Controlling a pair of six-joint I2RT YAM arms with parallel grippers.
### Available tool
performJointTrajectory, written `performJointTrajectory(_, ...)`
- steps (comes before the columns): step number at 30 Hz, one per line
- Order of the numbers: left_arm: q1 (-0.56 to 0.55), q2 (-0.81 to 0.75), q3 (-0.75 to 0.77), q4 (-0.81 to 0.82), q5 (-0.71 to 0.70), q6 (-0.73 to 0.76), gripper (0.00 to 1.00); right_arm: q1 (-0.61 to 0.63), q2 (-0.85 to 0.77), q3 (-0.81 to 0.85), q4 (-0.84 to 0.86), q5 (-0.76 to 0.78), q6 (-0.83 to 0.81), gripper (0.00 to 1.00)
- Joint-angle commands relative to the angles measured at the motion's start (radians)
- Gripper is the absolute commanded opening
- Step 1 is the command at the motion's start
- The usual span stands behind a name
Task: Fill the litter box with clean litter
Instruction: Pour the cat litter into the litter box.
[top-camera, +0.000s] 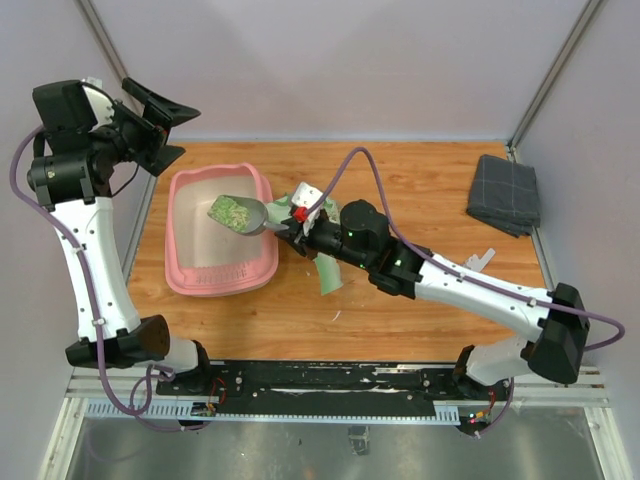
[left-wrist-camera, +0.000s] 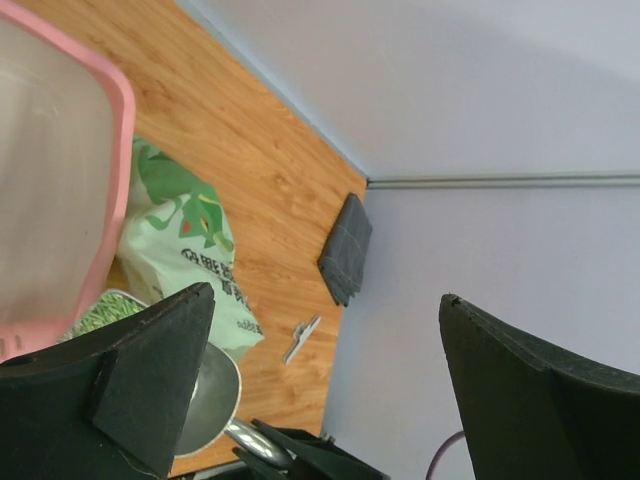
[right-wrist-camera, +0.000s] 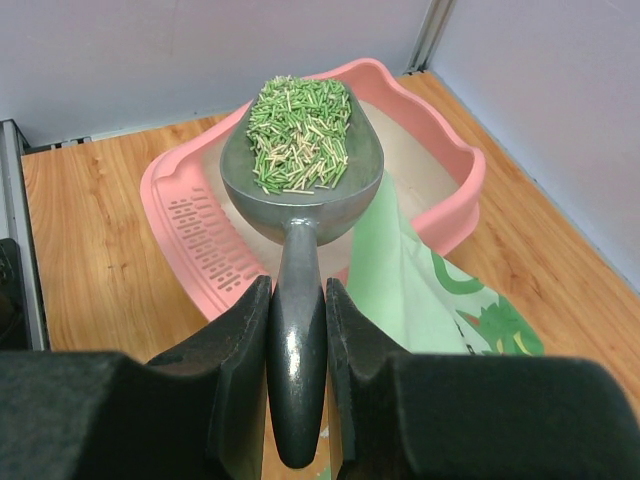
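Note:
The pink litter box (top-camera: 220, 282) lies on the left of the wooden table, and its pale floor looks bare. My right gripper (top-camera: 285, 222) is shut on the handle of a grey metal scoop (right-wrist-camera: 300, 200). The scoop is held level above the box's right side. A heap of clean litter (right-wrist-camera: 298, 130), green and pale granules, fills its bowl (top-camera: 232, 209). Under the right arm lies a light green printed bag (top-camera: 325, 268). My left gripper (top-camera: 165, 125) hangs high at the back left, off the box, open with nothing between its fingers (left-wrist-camera: 160, 370).
A grey folded cloth (top-camera: 505, 193) lies at the table's back right corner by the wall. A small pale piece (top-camera: 480, 260) sits on the wood near the right arm. Grey walls enclose the table on three sides.

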Motion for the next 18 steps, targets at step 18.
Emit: performJointTrajectory(18, 0.035, -0.08, -0.066, -0.006, 0.059, 0.065, 0.99, 0.024, 0.349, 0.369, -0.247, 0.108, -0.237, 0.01)
